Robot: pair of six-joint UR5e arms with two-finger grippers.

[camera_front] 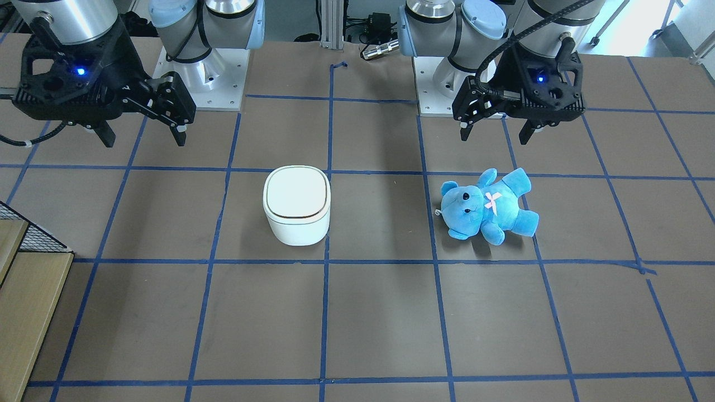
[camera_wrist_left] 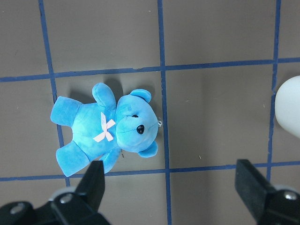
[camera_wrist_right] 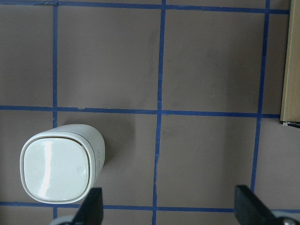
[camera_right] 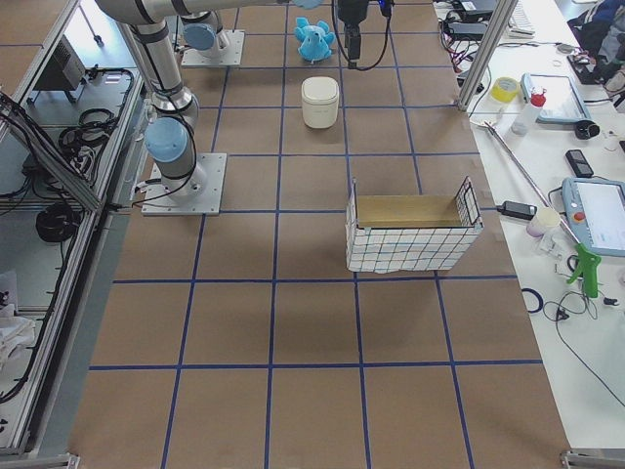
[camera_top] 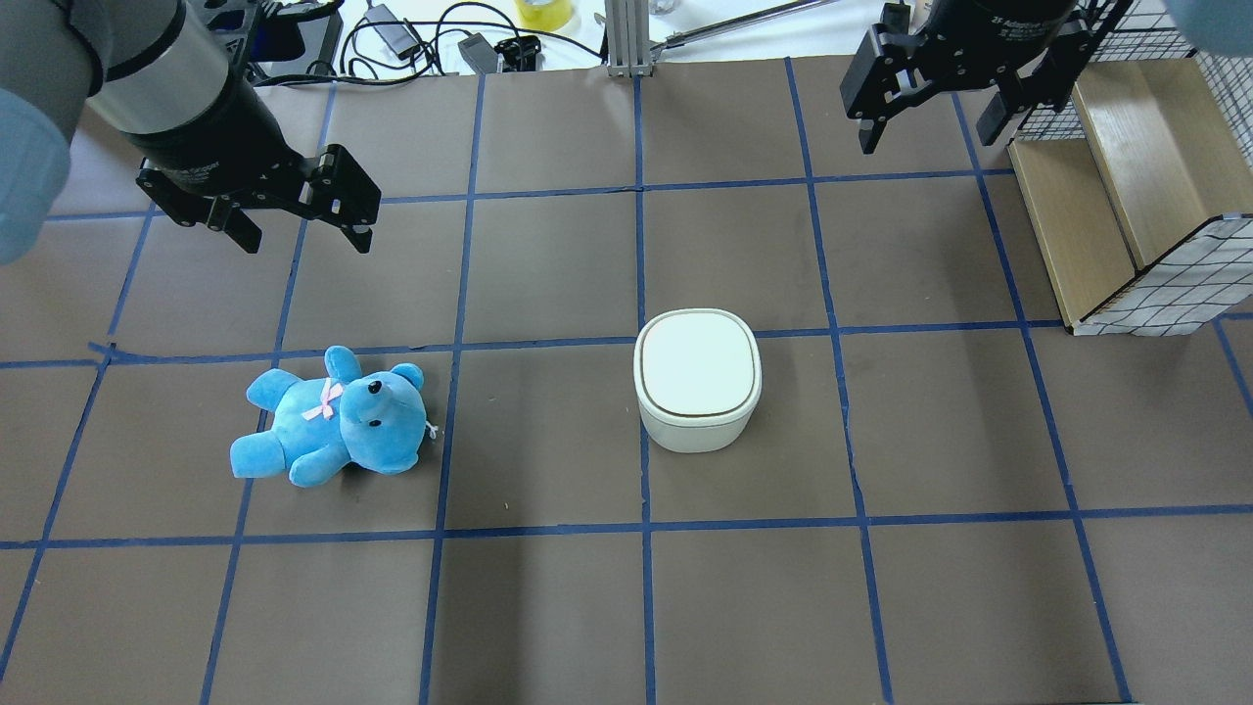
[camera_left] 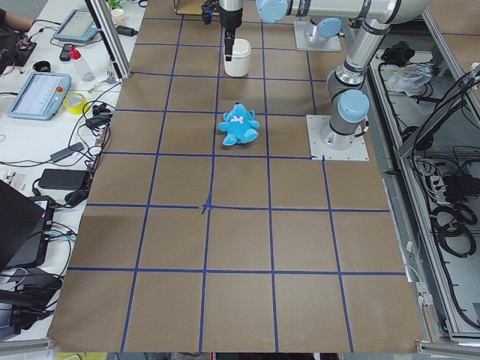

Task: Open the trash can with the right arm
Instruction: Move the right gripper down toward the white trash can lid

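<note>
Black right gripper [camera_top: 925,137] hovers, jaws spread — well apart from trash can [camera_top: 697,377]

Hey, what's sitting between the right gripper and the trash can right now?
Nothing. In the overhead view, only bare table with blue tape lines lies between the right gripper and the closed trash can.
</note>
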